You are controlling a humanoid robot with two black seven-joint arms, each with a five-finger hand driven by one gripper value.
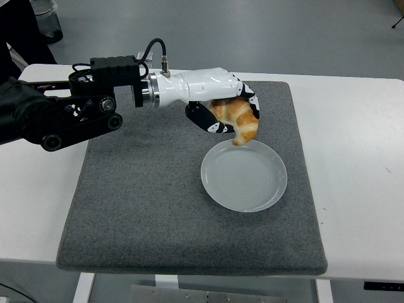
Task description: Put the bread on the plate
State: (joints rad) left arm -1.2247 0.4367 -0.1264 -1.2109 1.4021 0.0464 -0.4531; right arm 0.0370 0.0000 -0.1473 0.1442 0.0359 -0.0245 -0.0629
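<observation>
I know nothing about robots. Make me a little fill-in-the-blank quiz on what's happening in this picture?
1. The left hand is holding a ____.
2. The plate lies on a grey ____.
3. The plate's colour is ____.
4. The croissant hangs over the plate's ____ rim, not yet set down.

Missing words: croissant; mat; white; far

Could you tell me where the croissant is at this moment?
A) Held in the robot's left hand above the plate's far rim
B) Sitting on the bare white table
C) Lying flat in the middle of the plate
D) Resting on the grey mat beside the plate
A: the left hand has its fingers curled round the croissant, whose tip hangs over the far rim of the empty plate.
</observation>
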